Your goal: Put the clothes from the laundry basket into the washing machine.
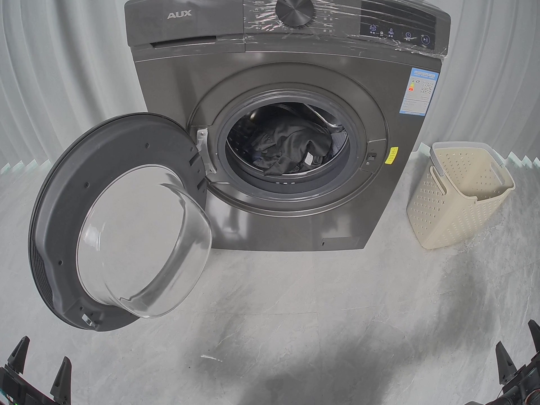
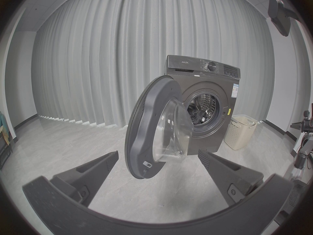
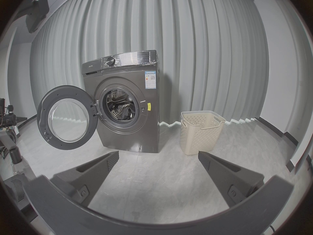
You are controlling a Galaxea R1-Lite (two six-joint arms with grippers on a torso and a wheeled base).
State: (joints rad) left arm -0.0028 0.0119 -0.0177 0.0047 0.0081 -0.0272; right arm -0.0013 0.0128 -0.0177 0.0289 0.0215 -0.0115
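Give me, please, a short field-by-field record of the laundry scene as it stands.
Washing machine: front loader, door swung open to the left
Drum: dark clothes lying inside
Laundry basket: upright on the floor right of the machine, no clothes visible in it
Left end effector: open, holding nothing
Right end effector: open, holding nothing

washing machine [image 1: 281, 80]: matt grey metal, clear film wrapped over the top
door [image 1: 121, 220]: grey plastic, glossy clear bowl
clothes [image 1: 289, 144]: dark soft cloth
laundry basket [image 1: 458, 195]: cream perforated plastic
floor [image 1: 315, 322]: smooth, marbled grey
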